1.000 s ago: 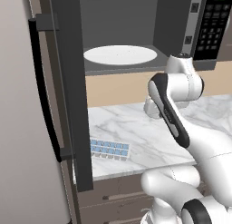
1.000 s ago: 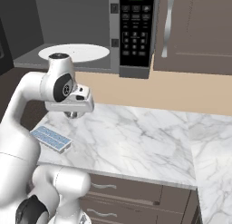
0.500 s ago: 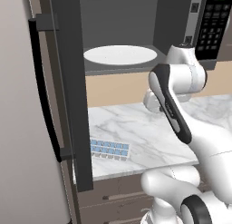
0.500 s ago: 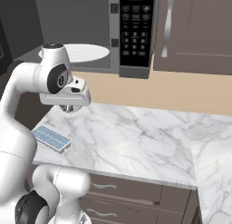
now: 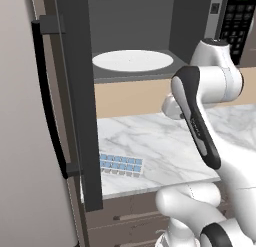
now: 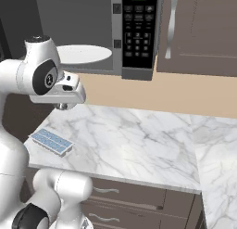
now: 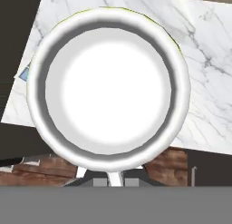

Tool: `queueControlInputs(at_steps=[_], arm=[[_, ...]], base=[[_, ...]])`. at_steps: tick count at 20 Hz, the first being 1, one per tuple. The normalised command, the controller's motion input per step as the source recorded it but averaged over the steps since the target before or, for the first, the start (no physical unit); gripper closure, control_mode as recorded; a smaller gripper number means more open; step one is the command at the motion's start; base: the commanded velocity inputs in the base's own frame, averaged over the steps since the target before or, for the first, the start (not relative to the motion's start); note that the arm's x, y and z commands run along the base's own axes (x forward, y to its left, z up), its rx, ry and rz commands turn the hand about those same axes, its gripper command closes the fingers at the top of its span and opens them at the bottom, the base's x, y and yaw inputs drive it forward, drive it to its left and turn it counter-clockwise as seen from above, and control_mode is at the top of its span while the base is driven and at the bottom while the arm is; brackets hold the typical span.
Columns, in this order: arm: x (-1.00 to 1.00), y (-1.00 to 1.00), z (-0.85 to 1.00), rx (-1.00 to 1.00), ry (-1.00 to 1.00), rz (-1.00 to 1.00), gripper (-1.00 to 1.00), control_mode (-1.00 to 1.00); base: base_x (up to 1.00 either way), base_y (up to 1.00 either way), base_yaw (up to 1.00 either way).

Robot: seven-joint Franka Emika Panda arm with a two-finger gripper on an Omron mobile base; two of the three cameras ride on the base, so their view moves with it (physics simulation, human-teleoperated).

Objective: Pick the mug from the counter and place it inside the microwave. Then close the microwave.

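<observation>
Your arm has risen since a second ago. The gripper (image 6: 62,105) grasps the mug (image 7: 108,85), lifted above the counter (image 6: 139,140): glossy white rim, pale inside from the hand view. Beyond, the microwave (image 5: 150,36) stands open, plate (image 5: 132,60) bare.

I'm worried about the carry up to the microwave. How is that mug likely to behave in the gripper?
The mug looks rigid and glossy, so it is probably slippery and could slide if held loosely. It seems squat with a wide mouth, so it should sit steadily on the round white plate. Likely breakable if dropped onto the counter.
</observation>
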Motion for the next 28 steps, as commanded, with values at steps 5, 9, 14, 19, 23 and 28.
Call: queueControlInputs(at_steps=[5,9,14,19,23,28], arm=[[0.00,0.32,0.60,0.00,-0.06,0.00,1.00,-1.00],[0.00,0.39,0.63,0.00,-0.05,-0.02,1.00,-1.00],[0.00,0.17,0.51,0.00,0.00,0.00,1.00,-1.00],[0.24,0.01,0.27,0.02,0.00,-0.03,1.00,-1.00],[0.38,0.00,0.09,0.05,-0.01,-0.05,1.00,-1.00],[0.45,0.00,0.03,0.05,-0.06,-0.03,1.00,-1.00]], base=[[0.00,0.00,0.00],[0.00,0.00,0.00],[0.00,0.00,0.00],[0.00,0.00,0.00],[0.00,0.00,0.00],[0.00,0.00,0.00]])
